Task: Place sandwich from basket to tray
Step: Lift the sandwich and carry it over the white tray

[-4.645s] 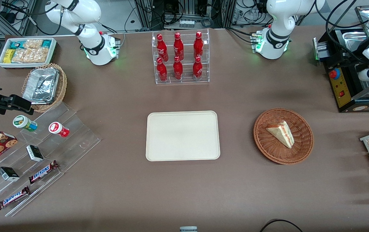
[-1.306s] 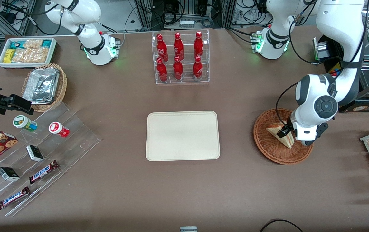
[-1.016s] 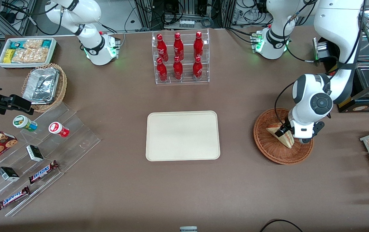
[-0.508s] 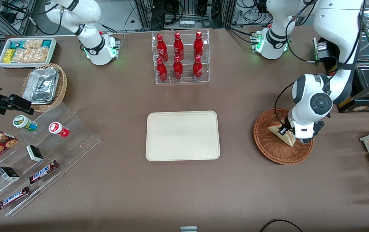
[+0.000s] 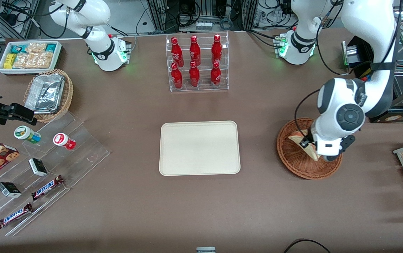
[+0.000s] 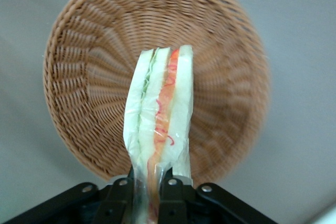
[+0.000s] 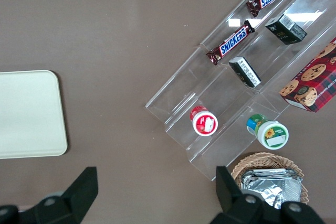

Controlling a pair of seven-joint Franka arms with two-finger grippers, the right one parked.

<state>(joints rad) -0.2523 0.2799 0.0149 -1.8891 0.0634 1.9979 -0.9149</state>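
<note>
Because the sandwich must leave the basket, the pincer clamps it above the weave, the tray well apart. Wrist view: fingers pinching the sandwich's wrapped end, basket beneath.

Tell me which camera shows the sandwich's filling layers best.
The left wrist view: the sandwich, pinched in the hand above the basket, shows its orange and green layers. The front view shows only a corner of it beside the arm. The right wrist view misses it.
</note>
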